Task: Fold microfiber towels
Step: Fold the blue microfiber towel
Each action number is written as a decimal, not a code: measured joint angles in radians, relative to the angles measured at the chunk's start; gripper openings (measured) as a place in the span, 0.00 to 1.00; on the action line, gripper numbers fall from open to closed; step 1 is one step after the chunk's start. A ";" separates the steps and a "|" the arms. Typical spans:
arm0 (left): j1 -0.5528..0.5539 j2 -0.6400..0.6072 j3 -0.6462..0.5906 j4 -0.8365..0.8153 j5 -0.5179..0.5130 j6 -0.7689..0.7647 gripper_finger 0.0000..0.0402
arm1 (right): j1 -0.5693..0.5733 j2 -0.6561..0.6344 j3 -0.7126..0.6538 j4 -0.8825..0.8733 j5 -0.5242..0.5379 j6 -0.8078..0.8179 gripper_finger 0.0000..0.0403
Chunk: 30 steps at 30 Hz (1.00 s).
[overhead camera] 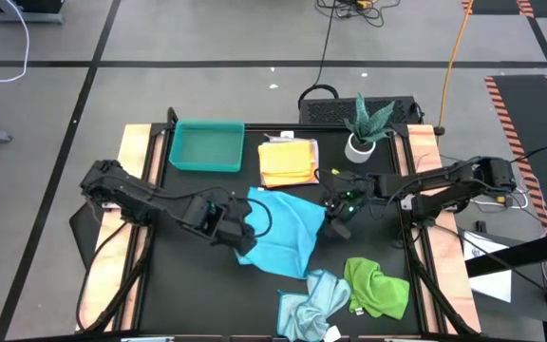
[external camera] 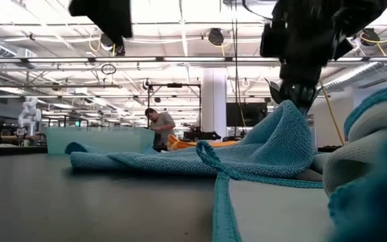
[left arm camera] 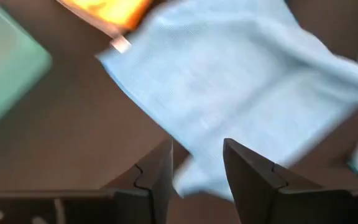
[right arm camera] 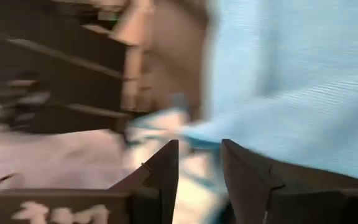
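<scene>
Black tabletop (overhead camera: 198,275); bright blue towel (overhead camera: 288,233) spread (rumpled) between left end effector (overhead camera: 245,226) and right end effector (overhead camera: 335,220), both narrowly parted.

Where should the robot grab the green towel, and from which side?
Probably the raised fold at the top of the green towel, coming straight down from above. It lies in a crumpled heap near the table's front right, beside the pale blue towel, so its edges are tucked under while that ridge sticks up.

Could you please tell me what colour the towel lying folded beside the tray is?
The folded towel is yellow-orange, seen best in the high view.
</scene>
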 joint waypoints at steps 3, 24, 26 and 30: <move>0.040 0.015 0.000 0.001 -0.072 0.022 0.37 | 0.000 0.017 -0.001 -0.148 0.171 -0.060 0.23; 0.221 0.029 0.000 0.006 -0.121 0.182 0.37 | 0.000 0.229 0.000 -0.090 0.476 -0.087 0.00; 0.231 0.029 0.000 0.005 -0.121 0.190 0.37 | 0.000 0.238 0.000 -0.087 0.476 -0.102 0.00; 0.244 0.029 0.000 0.006 -0.121 0.213 0.37 | -0.019 0.236 0.001 -0.132 0.484 -0.152 0.00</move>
